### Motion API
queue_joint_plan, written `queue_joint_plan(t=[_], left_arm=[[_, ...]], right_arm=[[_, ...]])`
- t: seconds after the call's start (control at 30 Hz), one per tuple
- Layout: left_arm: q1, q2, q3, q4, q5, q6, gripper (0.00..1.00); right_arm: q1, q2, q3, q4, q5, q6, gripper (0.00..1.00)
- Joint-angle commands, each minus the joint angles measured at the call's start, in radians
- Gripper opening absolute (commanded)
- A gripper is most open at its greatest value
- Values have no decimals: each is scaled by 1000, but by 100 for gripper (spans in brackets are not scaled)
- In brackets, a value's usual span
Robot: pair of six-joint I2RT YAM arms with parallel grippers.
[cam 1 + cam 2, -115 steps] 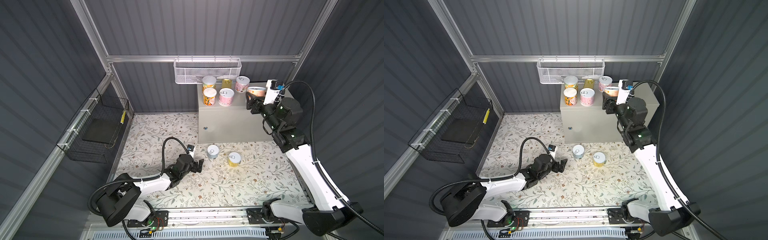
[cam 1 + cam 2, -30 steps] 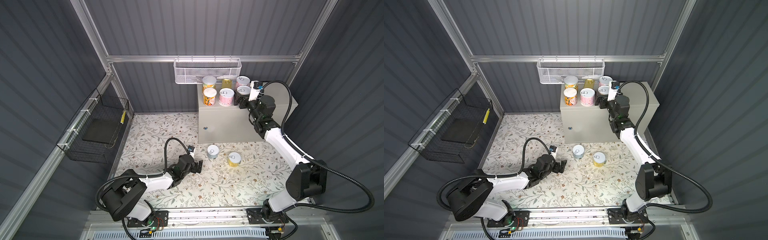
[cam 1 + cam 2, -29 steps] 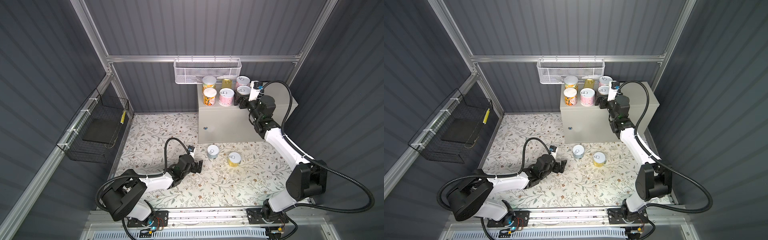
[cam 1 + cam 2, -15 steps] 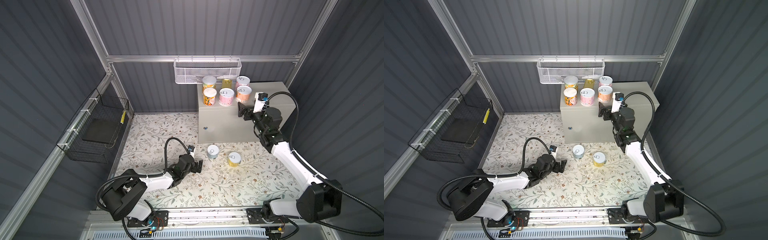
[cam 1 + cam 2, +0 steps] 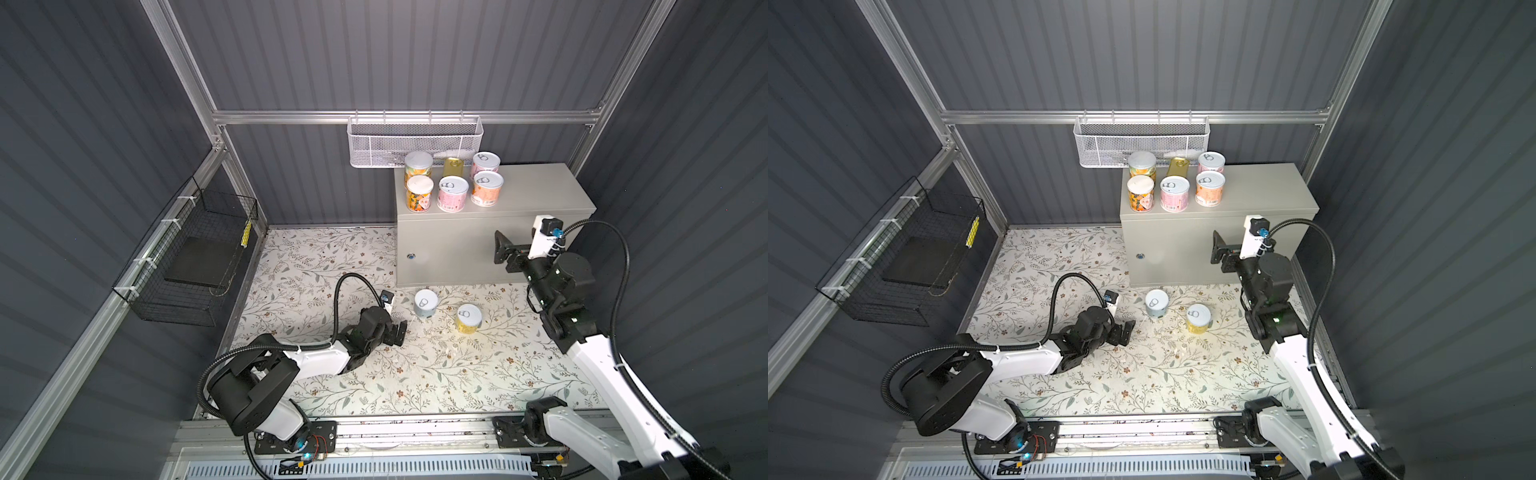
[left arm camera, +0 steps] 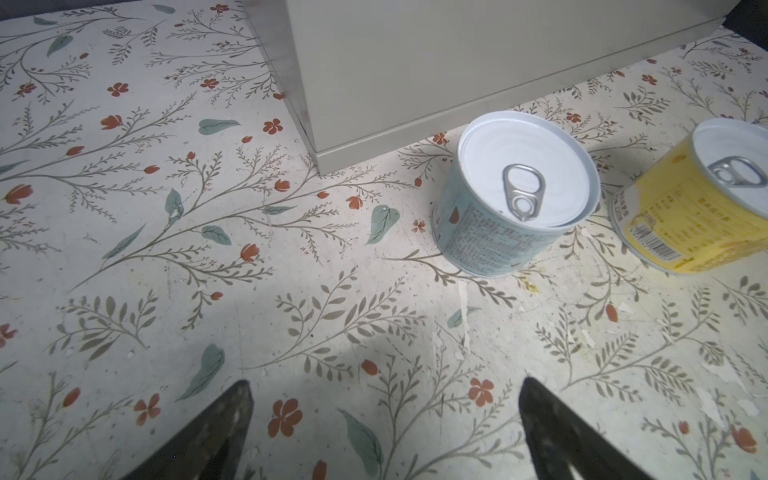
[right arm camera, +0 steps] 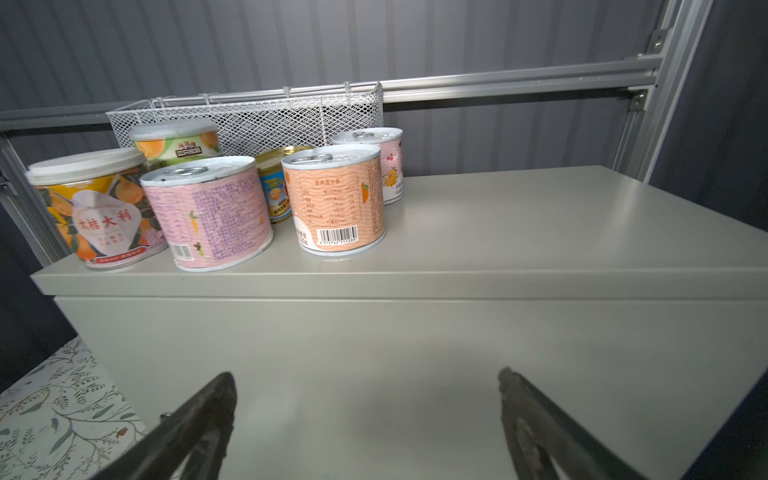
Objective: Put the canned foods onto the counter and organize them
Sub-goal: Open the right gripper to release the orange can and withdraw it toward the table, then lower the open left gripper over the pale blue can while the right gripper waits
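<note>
Finding: two canned foods stand off the table, on the floral mat (image 5: 415,374). These are the blue-grey can (image 5: 426,302) and the yellow can (image 5: 468,318). Six more are grouped at the 9 o'clock end of the table (image 5: 540,187), the gold tin (image 5: 453,166) in the back row.

Your left tool (image 5: 398,332) sits low over the mat, jaws spread and empty. In a top view the blue-grey can lies between 1 and 2 o'clock from it, near; the yellow can lies towards 3 o'clock, farther off. Both cans stand upright, long axis vertical, pull tabs up.

Your right tool (image 5: 500,248) is also spread and empty. It is raised before the table's front wall, with the yellow can at about 7 o'clock, well apart. The left arm is judged nearer the blue-grey can.

Obstructions: the table's front wall stands close behind the blue-grey can at 12 o'clock, and the yellow can is near at 4 o'clock. The white mesh basket (image 5: 415,141) overhangs the table's back corner. Free table top lies at 3 o'clock of the peach can (image 5: 486,189).
</note>
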Motion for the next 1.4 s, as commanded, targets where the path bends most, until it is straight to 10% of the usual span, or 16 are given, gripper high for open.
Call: queue_joint_plan(t=[0.0, 0.4, 0.67, 1.37], left_arm=[[6, -37, -14, 42, -6, 45, 100], [6, -85, -19, 14, -9, 73, 100], [6, -50, 1, 25, -16, 99, 100], [-5, 38, 536, -677, 277, -151, 100]], right_arm=[[-1, -93, -70, -81, -45, 23, 99], [-3, -118, 84, -666, -155, 145, 99], [-3, -238, -60, -624, -227, 258, 99], [-3, -326, -91, -921, -249, 409, 99]])
